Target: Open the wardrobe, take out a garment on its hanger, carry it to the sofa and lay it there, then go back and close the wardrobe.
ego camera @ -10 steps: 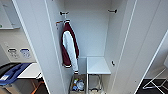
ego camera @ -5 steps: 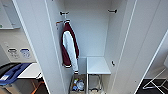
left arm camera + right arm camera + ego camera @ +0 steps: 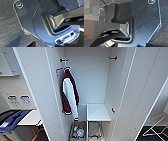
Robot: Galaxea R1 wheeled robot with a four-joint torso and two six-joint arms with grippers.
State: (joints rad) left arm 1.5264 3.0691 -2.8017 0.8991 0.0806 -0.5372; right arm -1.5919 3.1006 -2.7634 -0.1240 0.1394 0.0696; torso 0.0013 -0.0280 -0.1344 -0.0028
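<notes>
The wardrobe [image 3: 92,84] stands straight ahead in the head view with both white doors swung wide, the left door [image 3: 37,97] and the right door [image 3: 140,97] framing its plain white interior. A maroon jacket with white sleeves [image 3: 69,93] hangs on a brown hanger from the black hook [image 3: 63,60] on the left inner wall. A second black hook [image 3: 112,58] on the right wall is bare. Both wrist views look down past the robot's own dark plate at dark carpet [image 3: 8,25].
A white shelf [image 3: 98,112] fills the wardrobe's lower right, with small items in a box [image 3: 77,132] on its floor. A blue bin [image 3: 11,120] and a white tabletop [image 3: 31,118] lie to the left. A white wire frame [image 3: 157,128] stands on dark floor at right.
</notes>
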